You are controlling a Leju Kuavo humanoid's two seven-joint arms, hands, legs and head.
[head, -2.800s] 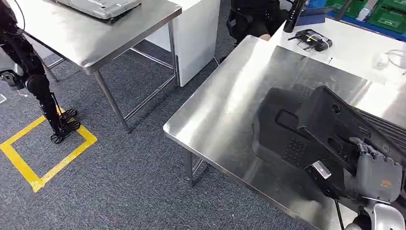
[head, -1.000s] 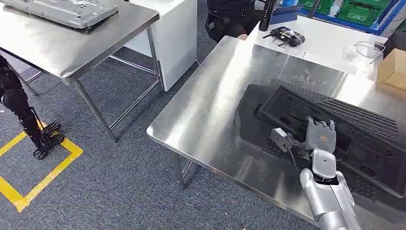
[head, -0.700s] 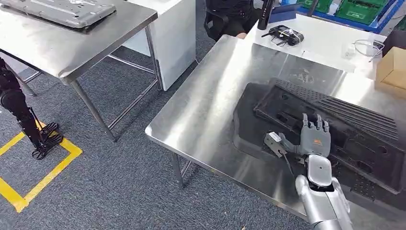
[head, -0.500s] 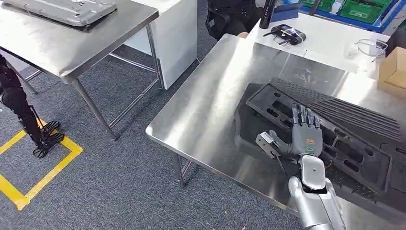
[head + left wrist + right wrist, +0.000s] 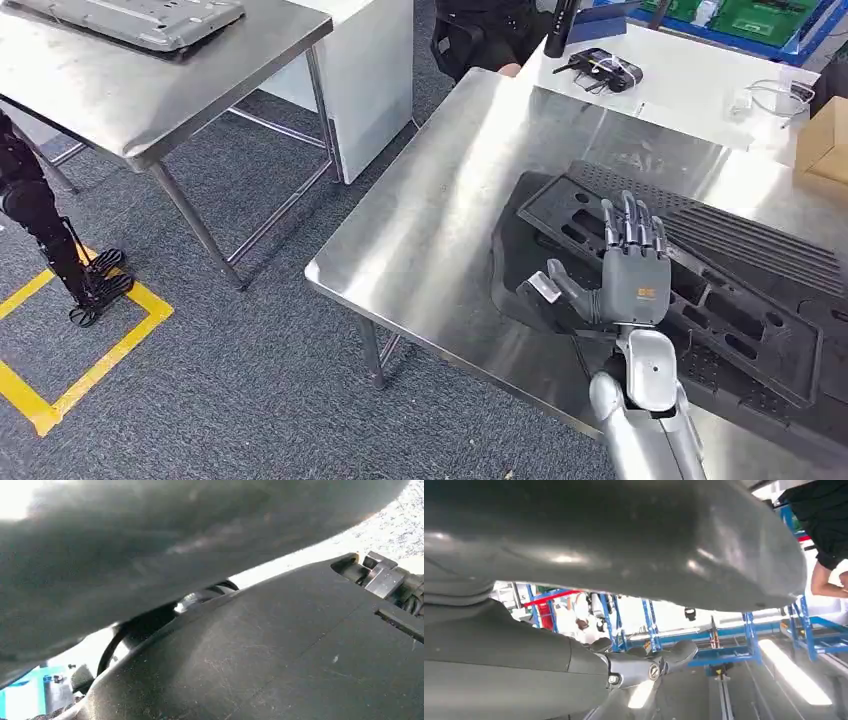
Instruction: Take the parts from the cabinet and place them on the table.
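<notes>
A large black ribbed plastic part (image 5: pixel 730 265) lies flat on the steel table (image 5: pixel 430 220), on top of a second black perforated part (image 5: pixel 512 262). My right hand (image 5: pixel 628 275) hovers over the near left end of the upper part, back towards me, fingers spread and pointing away, thumb out to the left, holding nothing. In the left wrist view a black part surface (image 5: pixel 280 660) sits very close to the camera beneath a dark blurred mass; how the left hand stands cannot be told.
A second steel table (image 5: pixel 150 95) carrying a grey panel (image 5: pixel 140 18) stands at the left, with a white cabinet (image 5: pixel 370 70) behind it. Beyond lie a white table with a black device (image 5: pixel 600 68) and a cardboard box (image 5: pixel 826 140). Yellow tape (image 5: pixel 95 370) marks the carpet.
The black part went from tilted in my right hand to lying flat on the table. The hand let go, opened its fingers and rose a little. The camera also shifted.
</notes>
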